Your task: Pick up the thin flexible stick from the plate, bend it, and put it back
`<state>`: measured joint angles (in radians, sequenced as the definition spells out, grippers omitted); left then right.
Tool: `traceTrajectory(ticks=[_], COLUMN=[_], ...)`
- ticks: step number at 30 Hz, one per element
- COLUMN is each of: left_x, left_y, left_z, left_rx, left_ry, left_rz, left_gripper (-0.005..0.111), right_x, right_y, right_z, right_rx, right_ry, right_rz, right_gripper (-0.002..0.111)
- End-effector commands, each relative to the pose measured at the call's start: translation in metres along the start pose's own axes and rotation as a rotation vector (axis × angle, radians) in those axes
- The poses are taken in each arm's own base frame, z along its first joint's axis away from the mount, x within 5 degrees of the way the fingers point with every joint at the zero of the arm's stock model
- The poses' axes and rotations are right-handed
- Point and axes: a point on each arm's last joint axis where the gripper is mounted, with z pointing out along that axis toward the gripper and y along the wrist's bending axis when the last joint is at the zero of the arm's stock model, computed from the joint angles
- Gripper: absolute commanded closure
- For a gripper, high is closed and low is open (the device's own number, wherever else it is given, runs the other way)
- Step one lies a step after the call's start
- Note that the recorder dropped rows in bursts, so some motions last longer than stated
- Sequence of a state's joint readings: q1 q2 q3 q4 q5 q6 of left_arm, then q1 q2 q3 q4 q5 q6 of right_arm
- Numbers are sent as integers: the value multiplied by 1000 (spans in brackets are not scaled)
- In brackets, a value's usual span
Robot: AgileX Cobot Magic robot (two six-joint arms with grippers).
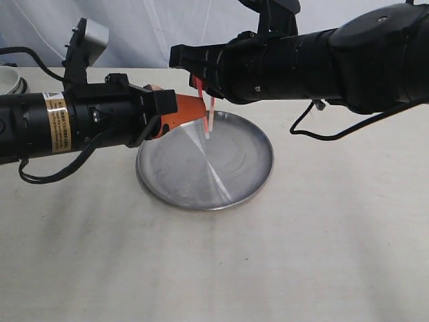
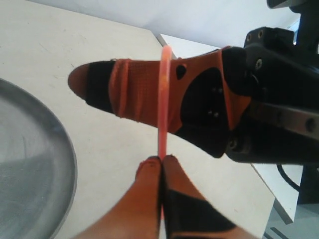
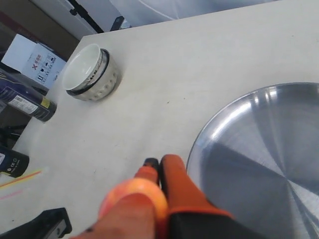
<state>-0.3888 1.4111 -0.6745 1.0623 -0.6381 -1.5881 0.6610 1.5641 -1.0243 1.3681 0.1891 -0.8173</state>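
The thin red-orange stick point(image 1: 210, 115) hangs bent double above the far rim of the silver plate point(image 1: 255, 188), held by my left gripper. My left gripper point(image 1: 200, 115) is shut on one end; in its wrist view the fingertips point(image 2: 162, 160) pinch the stick point(image 2: 163, 99), which runs across the right gripper's fingers point(image 2: 124, 94) and curves over at the top. My right gripper point(image 1: 200, 86) is shut on nothing, with the stick bent over the outside of its fingers. In the right wrist view the stick point(image 3: 134, 191) arches, blurred, over the shut gripper point(image 3: 160, 167), beside the plate point(image 3: 259, 169).
A small white bowl point(image 3: 92, 72) with a patterned rim stands on the table well left of the plate, also at the exterior view's left edge point(image 1: 10, 79). Boxes point(image 3: 32, 62) and cans lie beyond the table's edge. A pale backdrop hangs behind.
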Motion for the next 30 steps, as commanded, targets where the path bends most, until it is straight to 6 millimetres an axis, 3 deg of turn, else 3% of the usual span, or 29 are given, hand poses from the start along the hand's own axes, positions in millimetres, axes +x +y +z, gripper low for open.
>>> traceTrajectory(ticks=[1, 30], left_x=[4, 5], left_y=[0, 0], left_z=[2, 2], left_rx=[-3, -7], left_ry=[19, 20], left_rz=[1, 7], left_gripper=[107, 107], right_x=[0, 0], right_y=[11, 15], right_z=[-4, -4], right_rx=[-68, -114], right_ry=[24, 27], right_rz=[34, 154], right_gripper=[109, 109])
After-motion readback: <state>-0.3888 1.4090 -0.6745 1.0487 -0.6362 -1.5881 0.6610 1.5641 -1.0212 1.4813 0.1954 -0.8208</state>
